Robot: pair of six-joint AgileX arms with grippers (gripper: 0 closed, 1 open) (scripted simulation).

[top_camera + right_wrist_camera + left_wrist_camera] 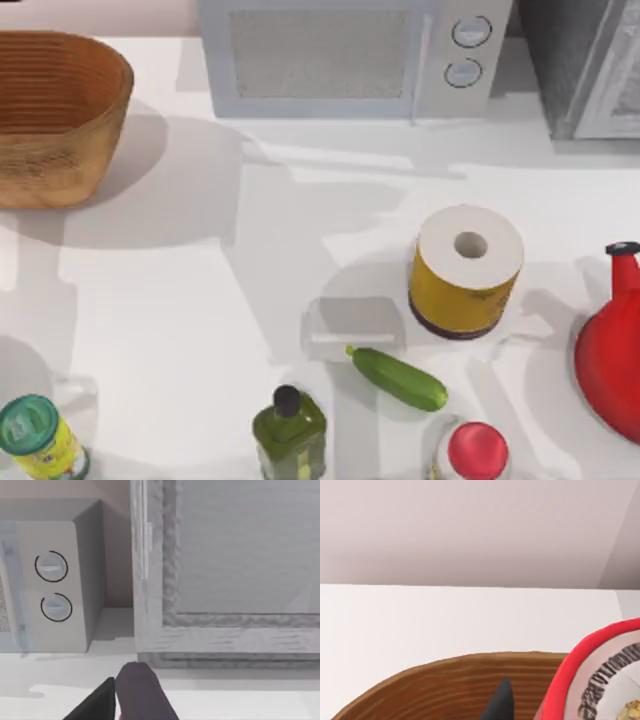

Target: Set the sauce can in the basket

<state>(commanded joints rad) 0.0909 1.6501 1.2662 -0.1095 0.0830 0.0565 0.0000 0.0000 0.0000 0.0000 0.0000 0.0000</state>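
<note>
Sauce can [600, 680] at basket [445, 685] rim, left gripper's hold unclear — right gripper [135, 695] near microwave [45, 580], grip unclear.

Bright, even light floods my table [200, 300] — soft-edged grey shadows spill across it from the basket [55, 110] and the paper roll [467, 270]. No glare on the white surface. From my left wrist the red can [600, 680] looms close and blurred; from my right wrist the near finger [142, 695] is soft — the microwave [50, 580] beyond reads clearer.
</note>
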